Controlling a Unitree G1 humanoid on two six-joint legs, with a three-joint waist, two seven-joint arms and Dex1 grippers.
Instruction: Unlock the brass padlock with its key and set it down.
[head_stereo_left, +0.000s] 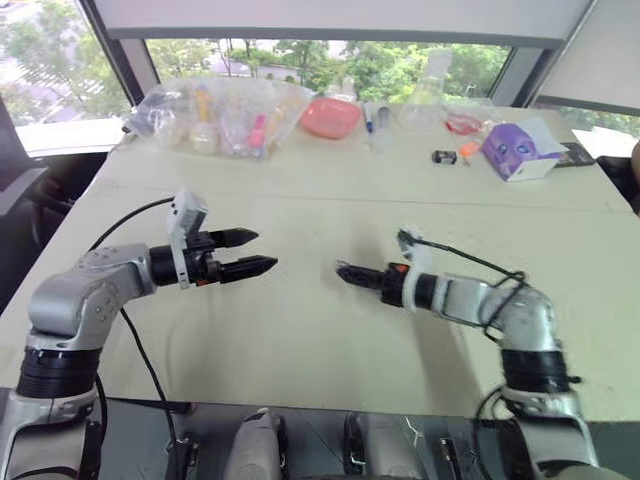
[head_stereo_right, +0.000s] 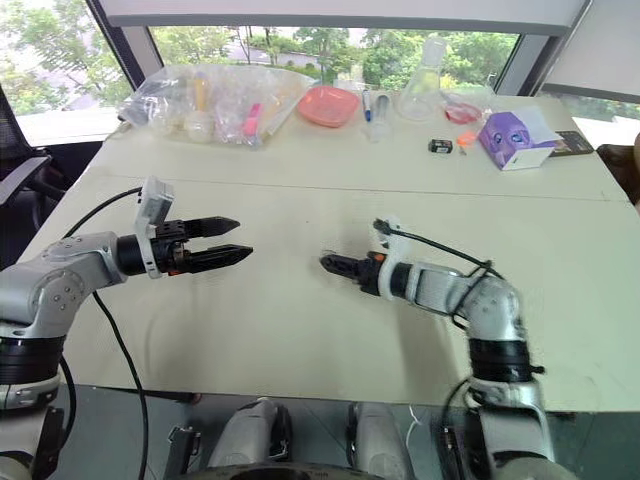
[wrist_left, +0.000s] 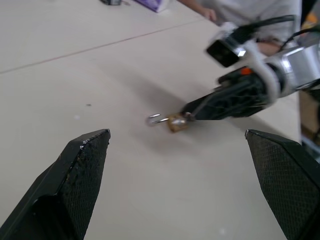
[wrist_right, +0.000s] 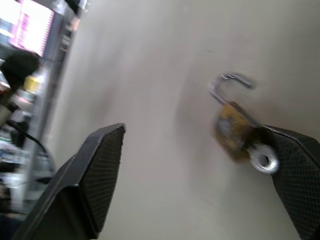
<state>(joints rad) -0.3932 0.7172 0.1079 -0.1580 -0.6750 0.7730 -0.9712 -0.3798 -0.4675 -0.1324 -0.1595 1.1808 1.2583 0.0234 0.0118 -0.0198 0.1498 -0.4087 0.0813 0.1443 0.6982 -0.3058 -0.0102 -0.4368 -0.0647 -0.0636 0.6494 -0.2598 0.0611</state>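
Pale worktop by the windows, a tiny padlock at our right pincer's tip

We see a broad, matte cream worktop (head_stereo_left: 300, 340) with faint seams, set before wide windows (head_stereo_left: 330, 55) full of green trees. Along its far edge lie a crinkled clear plastic bag (head_stereo_left: 225, 115) of small items, a shallow pink bowl (head_stereo_left: 331, 117), a clear glass flask (head_stereo_left: 425, 100) and a purple box (head_stereo_left: 520, 150). Our left pincer (head_stereo_left: 252, 252) hangs above the surface with its textured black fingers (wrist_left: 82, 165) spread wide and empty. Our right pincer (wrist_right: 200, 165) stands wide too; the brass padlock (wrist_right: 232, 131), a dull yellow block with its silvery shackle swung open and a round silvery key head at its base, lies against one finger (wrist_right: 295, 170).
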